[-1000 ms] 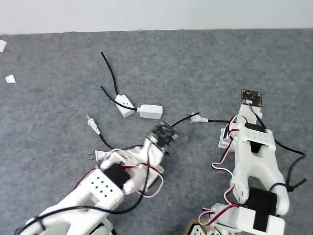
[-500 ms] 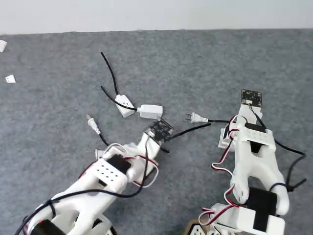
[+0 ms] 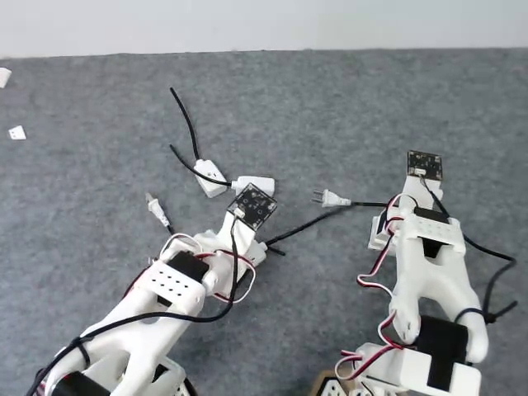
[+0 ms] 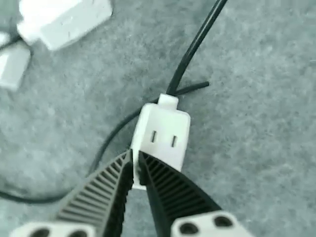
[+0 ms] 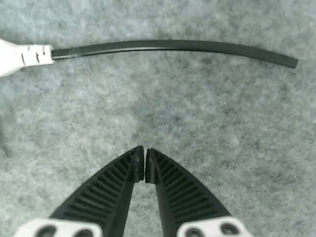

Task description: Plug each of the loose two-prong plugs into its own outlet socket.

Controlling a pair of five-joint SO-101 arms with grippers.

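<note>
Fingers of the left gripper (image 4: 134,168) sit shut over the edge of a white outlet socket (image 4: 165,133). Right gripper (image 5: 144,168) hangs closed and empty above bare grey carpet.

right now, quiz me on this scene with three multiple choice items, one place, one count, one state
1. The right pincer is over: A carpet B a plug C a cup
2. Slots on the socket by the left pincer: A one B two C four
3. The right pincer is: A wide open B shut on a cord C shut, empty
Answers: 1 A, grey carpet lies under it; 2 B, two slots sit side by side on its face; 3 C, its halves meet with nothing between.
</note>
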